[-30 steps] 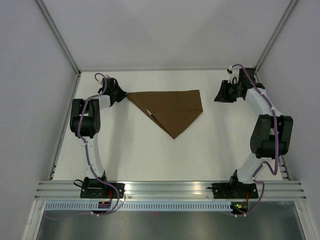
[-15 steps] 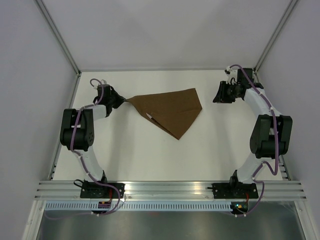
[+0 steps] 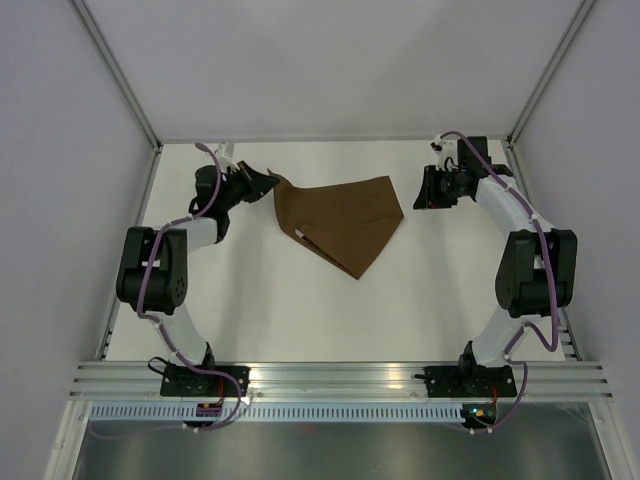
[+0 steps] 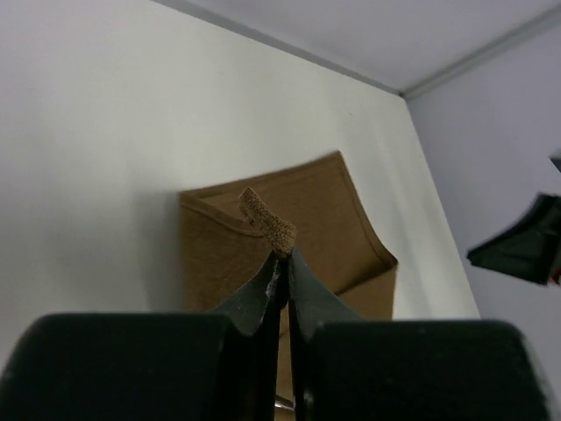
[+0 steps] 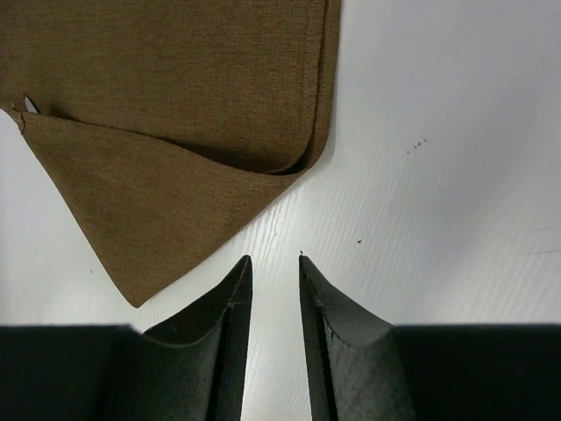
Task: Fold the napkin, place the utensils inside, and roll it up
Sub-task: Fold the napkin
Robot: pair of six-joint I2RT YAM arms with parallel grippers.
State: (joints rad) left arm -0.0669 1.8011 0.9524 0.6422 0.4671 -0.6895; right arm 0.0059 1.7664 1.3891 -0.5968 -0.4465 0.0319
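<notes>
The dark brown napkin (image 3: 345, 220) lies folded near the back middle of the table. Its left corner is raised off the surface, pinched in my left gripper (image 3: 265, 182). In the left wrist view the jaws (image 4: 285, 256) are shut on that corner, which sticks up past the tips, with the napkin (image 4: 333, 219) spread beyond. Of the utensils, only a small silver tip (image 3: 298, 233) peeks from the napkin's left fold. My right gripper (image 3: 421, 190) hovers just off the napkin's right corner. It is open (image 5: 273, 257) with only bare table between its fingers and the napkin (image 5: 175, 79) ahead.
White walls with metal frame posts (image 3: 118, 70) close in the table at the back and sides. An aluminium rail (image 3: 340, 378) runs along the near edge where both arm bases are bolted.
My left gripper has swung back and to the right, lifting the napkin's left corner and drawing it inward. My right gripper has edged left toward the napkin's right corner.
</notes>
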